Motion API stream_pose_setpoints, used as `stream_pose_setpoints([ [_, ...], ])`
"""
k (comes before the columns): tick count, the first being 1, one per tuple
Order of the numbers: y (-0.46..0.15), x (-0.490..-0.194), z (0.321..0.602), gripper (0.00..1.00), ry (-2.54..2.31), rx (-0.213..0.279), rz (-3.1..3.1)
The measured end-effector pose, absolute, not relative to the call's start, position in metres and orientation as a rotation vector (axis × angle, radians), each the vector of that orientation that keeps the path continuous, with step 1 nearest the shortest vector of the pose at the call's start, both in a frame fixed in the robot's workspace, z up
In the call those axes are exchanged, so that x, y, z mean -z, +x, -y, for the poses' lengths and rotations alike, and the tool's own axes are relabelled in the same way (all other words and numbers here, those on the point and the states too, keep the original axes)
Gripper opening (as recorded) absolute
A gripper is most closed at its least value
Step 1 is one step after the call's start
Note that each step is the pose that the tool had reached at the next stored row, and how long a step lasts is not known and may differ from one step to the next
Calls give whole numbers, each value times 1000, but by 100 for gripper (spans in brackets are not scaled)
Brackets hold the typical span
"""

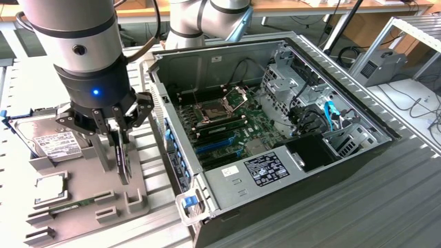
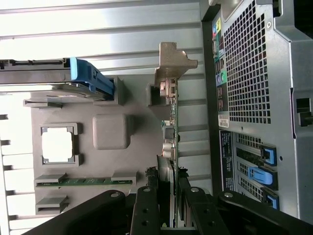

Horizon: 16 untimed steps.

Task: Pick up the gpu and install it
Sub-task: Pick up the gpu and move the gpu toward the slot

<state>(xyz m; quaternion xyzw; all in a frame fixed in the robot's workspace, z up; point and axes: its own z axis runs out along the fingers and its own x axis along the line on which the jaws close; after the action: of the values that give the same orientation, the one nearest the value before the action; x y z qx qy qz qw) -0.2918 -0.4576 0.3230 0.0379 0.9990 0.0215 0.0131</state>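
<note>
Gripper [image 2: 169, 177] jaws sat closed on the thin edge of the upright gpu [image 2: 169, 137] at the tray [image 2: 110, 132]; card could've pivoted in that grip and snagged the case [image 2: 254, 73].

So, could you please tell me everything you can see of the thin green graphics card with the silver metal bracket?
The thin green graphics card stands upright on its edge over the grey parts tray, to the exterior view's left of the open computer case. The black gripper clamps its upper edge from both sides. Seen edge-on from the wrist, it shows a green board edge with small metal connectors and a silver angled bracket at its far end. I cannot tell whether its lower edge rests in the tray.
</note>
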Motion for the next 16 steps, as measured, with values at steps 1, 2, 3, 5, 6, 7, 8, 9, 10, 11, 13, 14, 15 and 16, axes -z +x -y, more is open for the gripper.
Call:
stream_pose_setpoints([
  [1, -292, -323, 458, 26, 118, -67, -3112],
  [2, -292, -323, 458, 26, 118, -67, -3112],
  [3, -292, -324, 458, 26, 118, -67, -3112],
  [5, -292, -324, 458, 26, 118, -67, -3112],
  [6, -292, -324, 458, 26, 118, -67, -3112],
  [7, -292, -325, 458, 26, 118, -67, -3112],
  [8, -292, -325, 458, 26, 118, -67, -3112],
  [9, -292, -325, 458, 26, 118, -67, -3112],
  [10, -292, -325, 458, 26, 118, -67, -3113],
  [11, -292, -325, 458, 26, 118, -67, -3113],
  [13, -292, -326, 458, 26, 118, -67, -3112],
  [14, -292, -326, 458, 26, 118, -67, -3112],
  [15, -292, -326, 458, 26, 118, -67, -3112],
  [16, -292, -326, 458, 26, 118, -67, -3112],
])
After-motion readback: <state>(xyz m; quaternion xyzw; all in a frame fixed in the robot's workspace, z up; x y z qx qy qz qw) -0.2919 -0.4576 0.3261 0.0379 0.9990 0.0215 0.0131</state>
